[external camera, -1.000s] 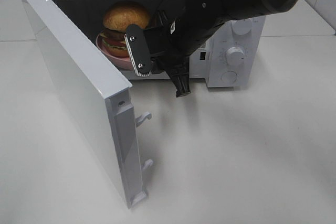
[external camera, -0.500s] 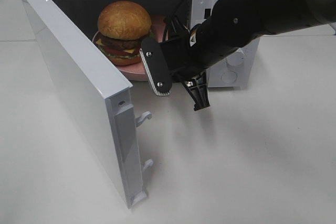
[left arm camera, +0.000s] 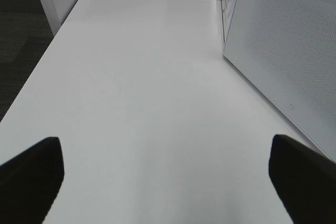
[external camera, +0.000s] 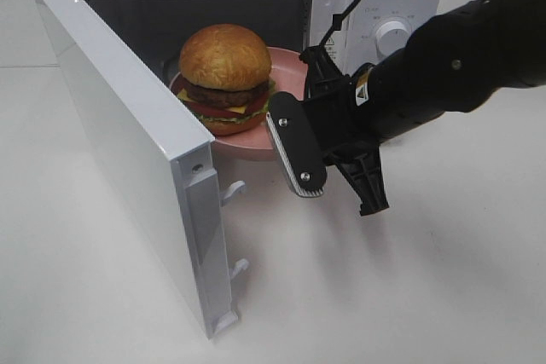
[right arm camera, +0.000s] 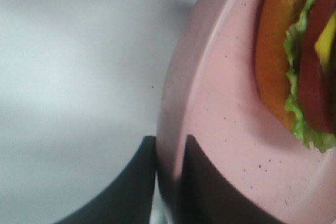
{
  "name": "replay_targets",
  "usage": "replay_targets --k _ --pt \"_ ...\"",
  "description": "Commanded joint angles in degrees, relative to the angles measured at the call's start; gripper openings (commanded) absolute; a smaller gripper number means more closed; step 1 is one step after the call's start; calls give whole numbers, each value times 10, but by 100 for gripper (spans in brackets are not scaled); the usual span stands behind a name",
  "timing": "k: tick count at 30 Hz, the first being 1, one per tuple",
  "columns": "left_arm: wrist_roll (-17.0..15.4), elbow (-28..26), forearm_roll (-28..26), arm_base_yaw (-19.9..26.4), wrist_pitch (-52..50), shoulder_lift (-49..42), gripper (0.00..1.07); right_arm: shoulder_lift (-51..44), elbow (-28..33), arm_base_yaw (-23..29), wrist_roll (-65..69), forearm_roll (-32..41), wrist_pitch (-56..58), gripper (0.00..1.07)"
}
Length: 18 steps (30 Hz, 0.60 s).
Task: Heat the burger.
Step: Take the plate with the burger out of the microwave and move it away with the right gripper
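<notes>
The burger (external camera: 224, 78), with a glossy brown bun, dark patty and red-yellow layers, sits on a pink plate (external camera: 288, 64) at the open mouth of the white microwave (external camera: 401, 2). My right gripper (external camera: 300, 91) is shut on the plate's right rim. In the right wrist view its dark fingers (right arm camera: 137, 182) pinch the pink rim (right arm camera: 226, 114), with the burger's (right arm camera: 283, 51) edge beside them. My left gripper (left arm camera: 168, 182) is open over bare table, nothing between its fingertips (left arm camera: 31, 166). The left arm does not show in the high view.
The microwave door (external camera: 119, 134) swings wide open toward the front left, its latch hooks (external camera: 232, 192) sticking out. The same door (left arm camera: 283, 51) fills the side of the left wrist view. The control knobs (external camera: 391, 31) are on the microwave's right panel. White table (external camera: 409, 296) all around.
My right arm has drawn back toward the front right with the plate, so the burger moved from deep inside the microwave to its opening. The left gripper has not moved.
</notes>
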Motion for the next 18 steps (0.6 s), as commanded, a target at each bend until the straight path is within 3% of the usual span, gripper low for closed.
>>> replay_targets --k 1,18 --pt "-2 1 -1 -1 0 -6 98 -44 29 -9 22 9 -47 3" --pt "-2 1 -1 -1 0 -6 98 -204 172 -9 25 9 -46 3"
